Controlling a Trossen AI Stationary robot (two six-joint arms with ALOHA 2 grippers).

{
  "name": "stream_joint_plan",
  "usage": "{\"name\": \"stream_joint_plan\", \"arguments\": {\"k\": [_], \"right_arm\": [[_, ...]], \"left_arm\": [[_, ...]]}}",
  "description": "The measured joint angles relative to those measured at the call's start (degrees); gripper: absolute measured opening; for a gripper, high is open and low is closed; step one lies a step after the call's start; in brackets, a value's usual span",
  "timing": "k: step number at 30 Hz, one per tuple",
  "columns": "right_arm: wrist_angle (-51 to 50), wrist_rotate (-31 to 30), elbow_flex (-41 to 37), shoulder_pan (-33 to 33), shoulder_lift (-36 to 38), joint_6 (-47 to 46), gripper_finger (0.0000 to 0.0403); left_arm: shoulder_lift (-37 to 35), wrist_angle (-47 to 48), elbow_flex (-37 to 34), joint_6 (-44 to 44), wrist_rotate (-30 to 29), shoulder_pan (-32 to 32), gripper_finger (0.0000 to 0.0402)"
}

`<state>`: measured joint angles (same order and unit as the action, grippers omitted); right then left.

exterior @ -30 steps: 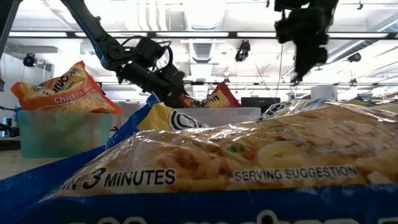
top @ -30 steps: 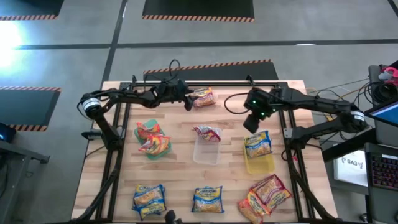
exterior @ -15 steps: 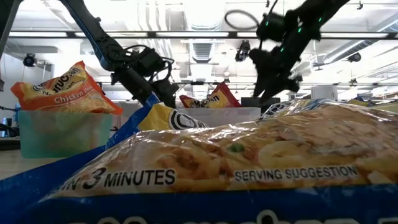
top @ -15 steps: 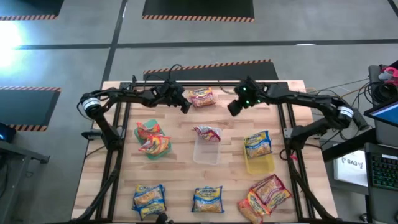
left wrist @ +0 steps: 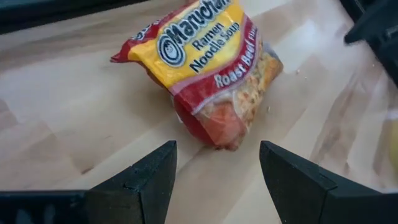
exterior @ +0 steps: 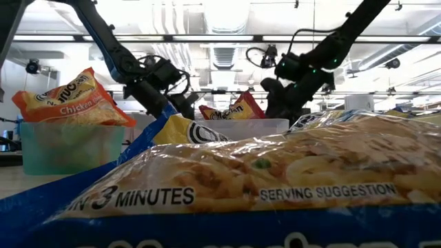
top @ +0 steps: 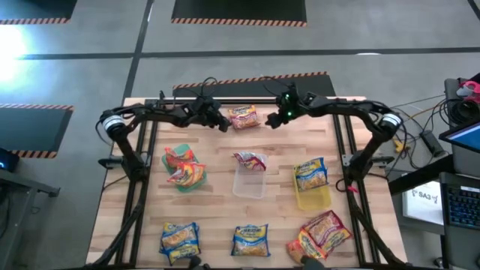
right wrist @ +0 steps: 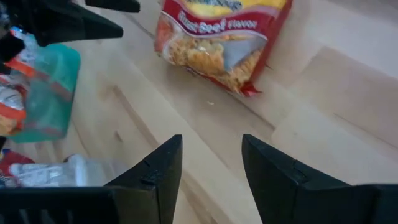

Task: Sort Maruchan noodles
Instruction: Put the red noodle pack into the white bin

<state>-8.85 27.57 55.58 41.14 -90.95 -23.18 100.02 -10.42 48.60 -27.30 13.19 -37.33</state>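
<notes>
Red-and-yellow noodle packet (left wrist: 208,74); green bin (top: 184,178), clear bin (top: 249,184), yellow bin (top: 313,196).

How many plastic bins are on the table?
3, all across the middle of the table: a green bin on the left, a clear bin in the centre and a yellow bin on the right, each holding noodle packets. No others show.

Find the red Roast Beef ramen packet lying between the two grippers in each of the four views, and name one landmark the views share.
High: Roast Beef packet, far table edge.
Low: centre, behind clear bin.
Left wrist: centre.
Right wrist: top.
Landmark: left gripper.
</notes>
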Motion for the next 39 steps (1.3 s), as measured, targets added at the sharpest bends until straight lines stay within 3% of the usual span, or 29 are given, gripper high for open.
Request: {"name": "stream_joint_plan", "arguments": {"k": [11, 20, 27, 39], "right_arm": [[4.91, -0.57, 1.22, 0.66, -3.63, -4.43, 0.0171], [13.53, -0.63, 1.28, 2.56, -7.62, -11.52, 0.0171], [18.57, -0.61, 1.28, 2.76, -10.4, -15.15, 0.0171], [20.21, -2.27, 4.31, 2.89, -15.7, -17.2, 0.0171]], "left_arm": [[7.75, -11.67, 0.14, -11.8, 2.53, -1.2, 0.0211], [7.72, -12.61, 0.69, -18.04, 3.76, -2.97, 0.0199], [8.7, -6.58, 4.46, -19.27, 7.8, -4.15, 0.0198], [15.5, 16.77, 19.73, -12.92, 11.68, -4.16, 0.0198]]}}
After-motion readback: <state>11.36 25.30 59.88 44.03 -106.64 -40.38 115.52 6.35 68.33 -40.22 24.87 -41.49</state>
